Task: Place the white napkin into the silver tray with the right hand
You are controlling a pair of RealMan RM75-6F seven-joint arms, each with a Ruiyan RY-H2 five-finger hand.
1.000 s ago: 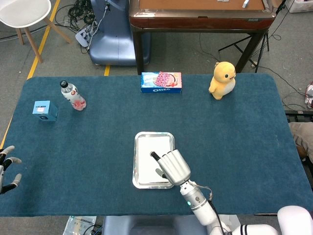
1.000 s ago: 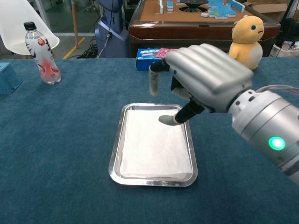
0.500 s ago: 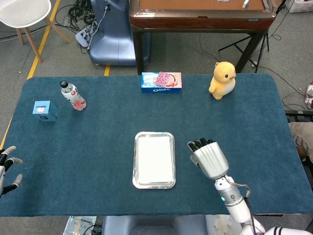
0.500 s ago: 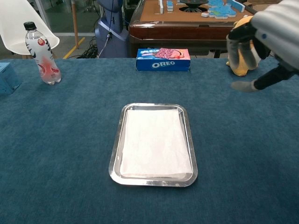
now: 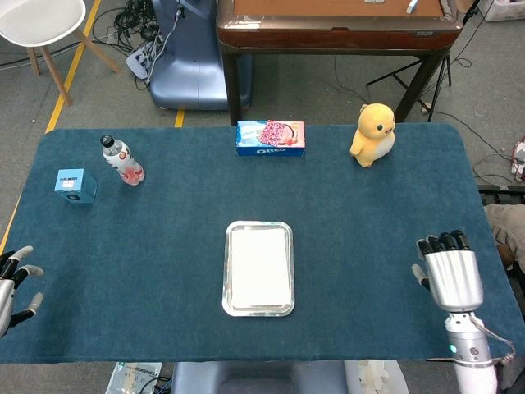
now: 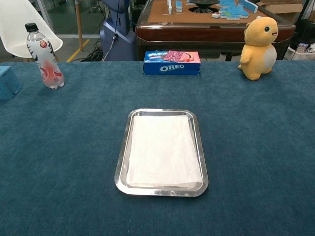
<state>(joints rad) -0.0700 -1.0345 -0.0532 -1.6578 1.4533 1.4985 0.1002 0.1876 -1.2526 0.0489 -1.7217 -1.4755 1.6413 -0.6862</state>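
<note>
Head view, far left: the left hand (image 5: 15, 283) sits at the table's (image 5: 394, 189) left edge, fingers spread, holding nothing. Mid-table, nearer the front edge, the white napkin (image 5: 259, 265) lies flat inside the silver tray (image 5: 258, 306). Over by the front-right corner, the right hand (image 5: 451, 275) hovers empty, fingers curled and side by side.

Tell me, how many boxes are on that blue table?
2: a cookie box at the far edge in the middle, and a small blue box at the far left, beside the bottle.
</note>
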